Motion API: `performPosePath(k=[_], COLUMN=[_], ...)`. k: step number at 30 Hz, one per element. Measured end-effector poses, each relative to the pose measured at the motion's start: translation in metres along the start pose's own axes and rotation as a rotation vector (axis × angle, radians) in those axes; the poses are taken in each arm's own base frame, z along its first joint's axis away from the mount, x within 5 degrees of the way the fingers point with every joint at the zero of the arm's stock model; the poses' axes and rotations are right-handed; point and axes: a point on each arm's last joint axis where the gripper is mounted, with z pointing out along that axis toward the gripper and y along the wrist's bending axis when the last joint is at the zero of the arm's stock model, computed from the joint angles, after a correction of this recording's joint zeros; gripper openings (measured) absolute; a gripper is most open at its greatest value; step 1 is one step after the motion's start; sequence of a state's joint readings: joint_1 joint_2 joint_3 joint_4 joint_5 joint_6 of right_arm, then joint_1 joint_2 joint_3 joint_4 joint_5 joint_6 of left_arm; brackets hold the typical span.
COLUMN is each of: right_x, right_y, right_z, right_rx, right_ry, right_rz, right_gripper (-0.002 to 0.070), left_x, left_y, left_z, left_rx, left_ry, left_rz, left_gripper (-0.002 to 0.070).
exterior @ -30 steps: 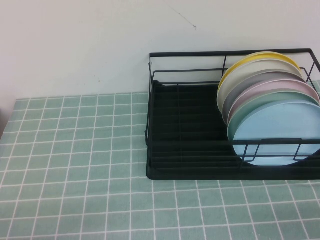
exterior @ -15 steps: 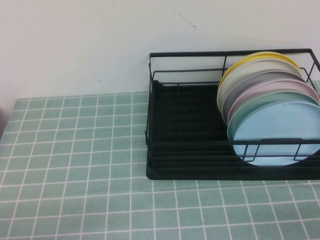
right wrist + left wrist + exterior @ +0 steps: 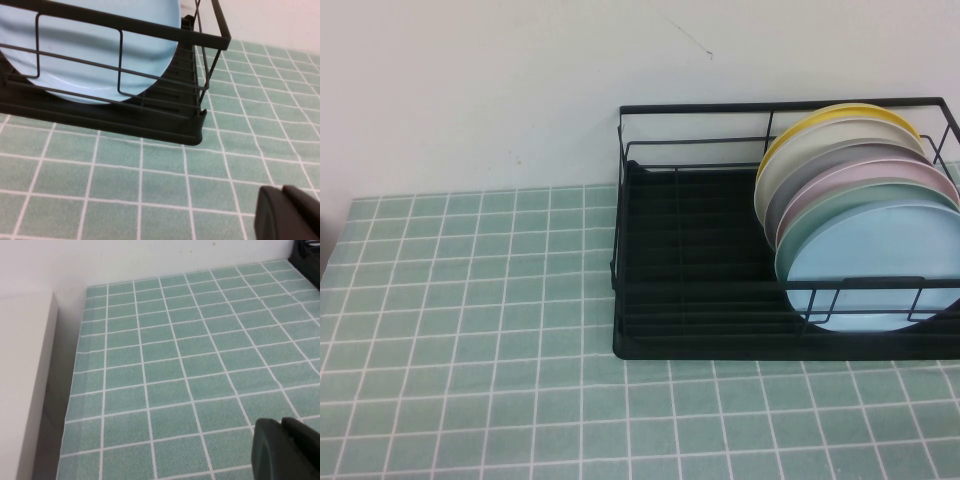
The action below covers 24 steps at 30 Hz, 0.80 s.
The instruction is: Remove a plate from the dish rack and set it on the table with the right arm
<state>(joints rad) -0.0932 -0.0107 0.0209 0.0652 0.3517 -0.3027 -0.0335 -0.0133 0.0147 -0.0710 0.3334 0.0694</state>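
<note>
From the high view, the dish rack (image 3: 720,290) sits in the right half of the frame on the table (image 3: 470,330), its right end cut off by the edge. A row of plates stands on edge in its right part, leaning back toward the wall. The plate (image 3: 875,265), light blue, is the frontmost, just behind the rack's front wires; the mint green plate (image 3: 840,200) is right behind it, then the pink plate (image 3: 860,172), and a yellow plate (image 3: 840,112) at the back. Neither arm shows here.

In the left wrist view, the left gripper (image 3: 285,450) is a dark tip at the lower right corner, over bare tiles; I cannot tell how its jaws stand.

In the right wrist view, the right gripper (image 3: 287,212) shows at the lower right, above tiles in front of the rack's corner, apart from the rack. Its jaws I cannot make out either.
</note>
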Motion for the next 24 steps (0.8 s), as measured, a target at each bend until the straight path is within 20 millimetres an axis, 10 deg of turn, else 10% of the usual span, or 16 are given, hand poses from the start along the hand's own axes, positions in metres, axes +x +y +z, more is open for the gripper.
performPosePath(k=[24], right_x=[-0.025], right_y=[0.006], right_z=[-0.004], right_rx=[-0.157], right_ry=[-0.245], right_rz=[0.675], right_gripper=[-0.0001], left_x=[0.000], left_y=[0.000], left_z=[0.000], left_rx=[0.000], left_ry=[0.000], left_rz=[0.002], left_gripper=[-0.0003])
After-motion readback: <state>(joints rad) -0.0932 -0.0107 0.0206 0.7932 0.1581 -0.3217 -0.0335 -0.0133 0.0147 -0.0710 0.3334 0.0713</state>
